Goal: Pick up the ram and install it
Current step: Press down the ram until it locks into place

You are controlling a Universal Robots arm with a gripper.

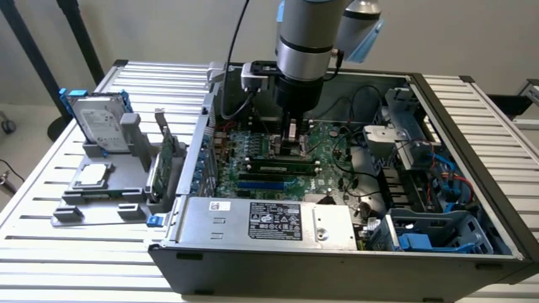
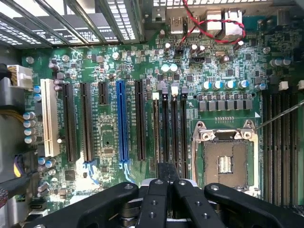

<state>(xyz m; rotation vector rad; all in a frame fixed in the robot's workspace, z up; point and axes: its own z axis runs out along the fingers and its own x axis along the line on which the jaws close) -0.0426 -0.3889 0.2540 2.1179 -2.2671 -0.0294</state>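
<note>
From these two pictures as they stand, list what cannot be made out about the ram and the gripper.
- The gripper, exterior view: its tips sit low among the board's parts, too small to tell whether they touch the ram.
- Ram's seating, exterior view: too small to judge whether it is pressed fully into its slot.
- Gripper, wrist view: its own black body covers whatever lies under the tips.

Silver-grey arm, black fingers, cable.
</note>
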